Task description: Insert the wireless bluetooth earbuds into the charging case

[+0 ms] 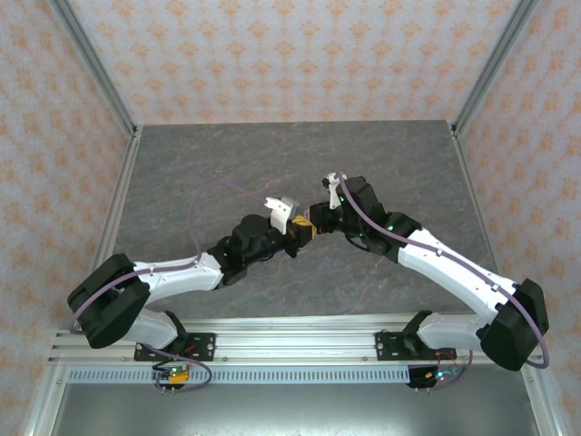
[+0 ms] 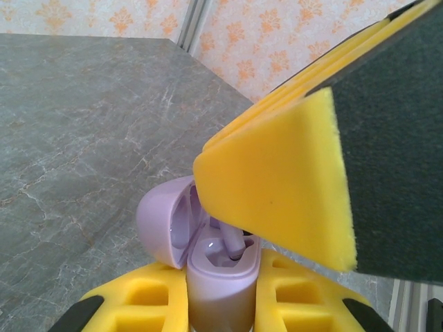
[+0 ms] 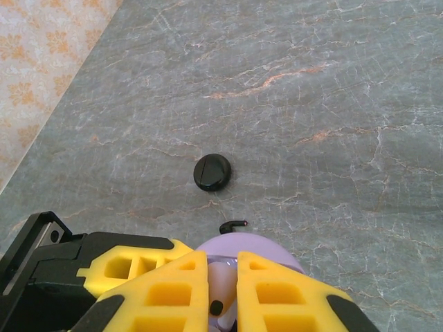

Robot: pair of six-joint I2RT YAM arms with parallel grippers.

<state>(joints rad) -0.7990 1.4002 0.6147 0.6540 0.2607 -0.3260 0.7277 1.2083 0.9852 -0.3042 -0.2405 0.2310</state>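
My left gripper point(image 2: 220, 277) is shut on a pale lavender charging case point(image 2: 214, 294), held upright with its lid point(image 2: 160, 220) swung open to the left. A lavender earbud point(image 2: 236, 242) stands stem-down in the case's well, partly hidden under a right finger point(image 2: 277, 187). My right gripper point(image 3: 223, 267) is shut on that earbud point(image 3: 221, 294), just above the lavender case point(image 3: 256, 245). On the table beyond lie a black earbud point(image 3: 233, 225) with a red light and a closed round black case point(image 3: 212, 172). Both grippers point(image 1: 302, 227) meet above the table's middle.
The grey marble table point(image 1: 209, 173) lies open around the arms. Patterned walls with metal corner posts point(image 1: 100, 73) enclose it on three sides. The black case and black earbud lie close together, just past the lavender case.
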